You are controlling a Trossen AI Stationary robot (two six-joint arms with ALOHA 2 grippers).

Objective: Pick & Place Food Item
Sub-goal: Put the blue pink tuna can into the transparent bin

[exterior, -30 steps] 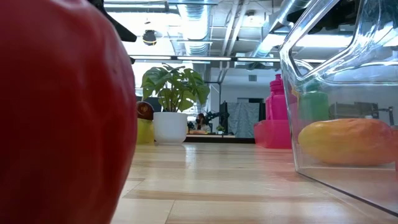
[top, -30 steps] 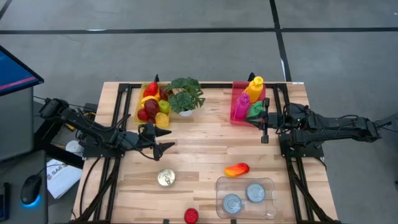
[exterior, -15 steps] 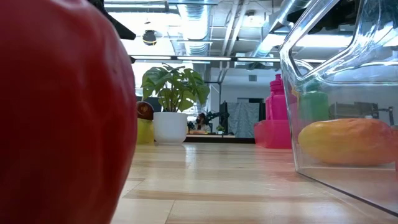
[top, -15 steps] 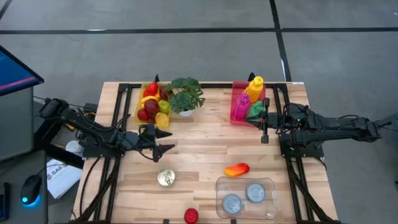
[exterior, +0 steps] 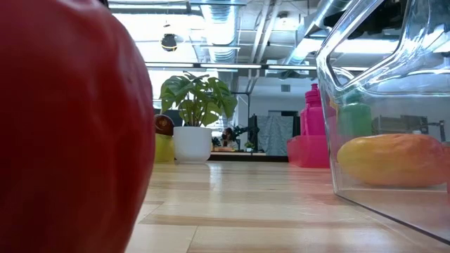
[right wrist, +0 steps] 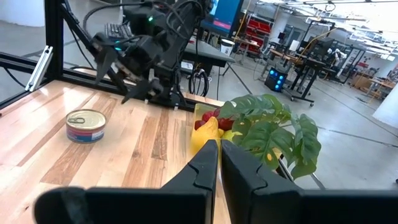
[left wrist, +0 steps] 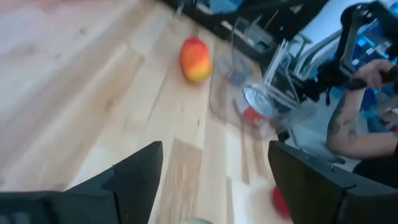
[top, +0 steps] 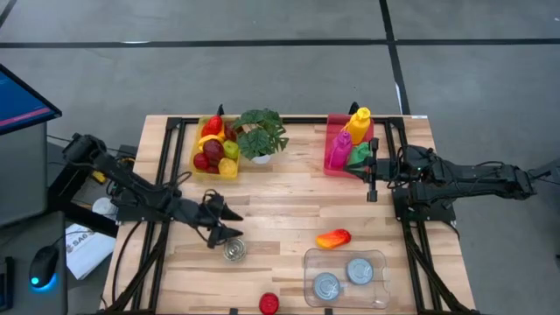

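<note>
Tin can: upright on the wooden table, near its front left; apart from the clear container
Left gripper: just above the tin can; fingers spread wide, holding nothing
Right gripper: beside the pink bin; fingers pressed together, empty

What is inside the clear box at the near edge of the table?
The clear box holds two cans standing side by side. Nothing else shows in it; what is under the cans is covered.
</note>
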